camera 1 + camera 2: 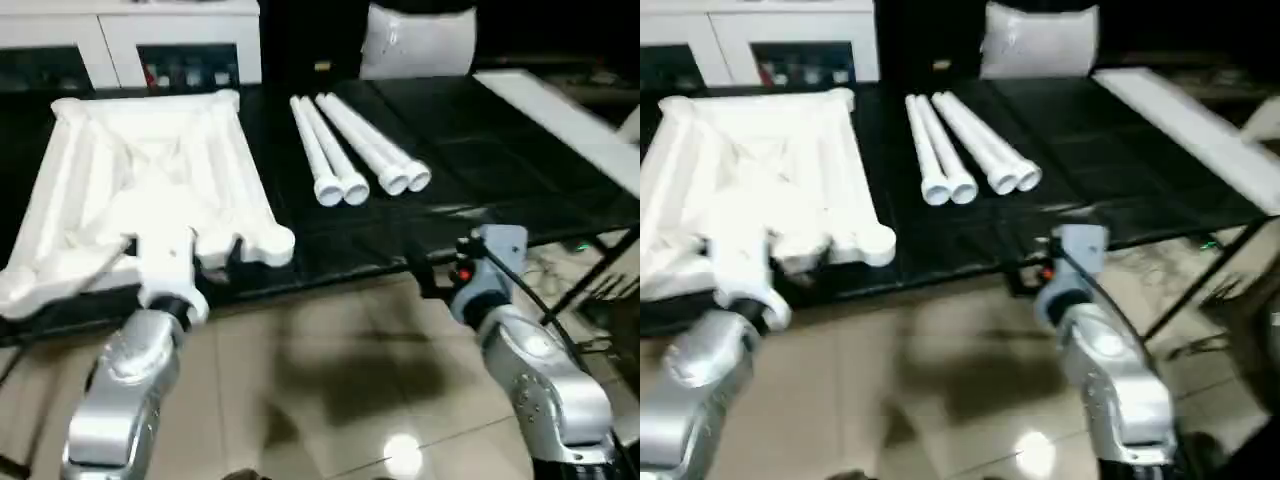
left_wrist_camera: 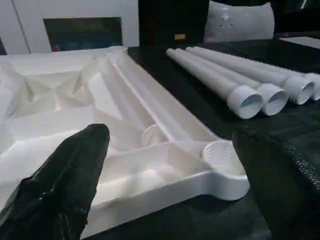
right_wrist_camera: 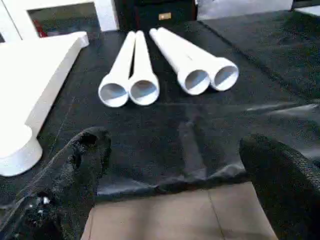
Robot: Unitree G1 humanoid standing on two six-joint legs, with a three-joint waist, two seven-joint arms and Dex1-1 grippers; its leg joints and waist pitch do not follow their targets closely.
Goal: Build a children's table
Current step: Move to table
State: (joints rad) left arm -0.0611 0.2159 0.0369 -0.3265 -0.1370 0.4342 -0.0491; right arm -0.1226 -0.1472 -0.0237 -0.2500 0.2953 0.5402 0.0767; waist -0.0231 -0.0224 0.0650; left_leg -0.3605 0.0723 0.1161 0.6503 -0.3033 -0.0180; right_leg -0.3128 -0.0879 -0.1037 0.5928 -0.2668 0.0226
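Left eye view: a black bench (image 1: 480, 130) carries the tabletop (image 1: 140, 180), ribbed underside up, on its left part, with four legs (image 1: 355, 150) lying side by side near its right. The left gripper (image 2: 165, 170), fingers spread wide, hovers over the top's near corner socket (image 2: 220, 155). The right gripper (image 3: 175, 170), also spread wide, sits at the bench's near edge, short of the legs' open ends.

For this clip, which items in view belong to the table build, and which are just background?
Part of the job:
- table top, lying ribbed side up
- four legs, side by side on the black surface

Just lying about:
- white cabinet behind
- pillow
- long white board
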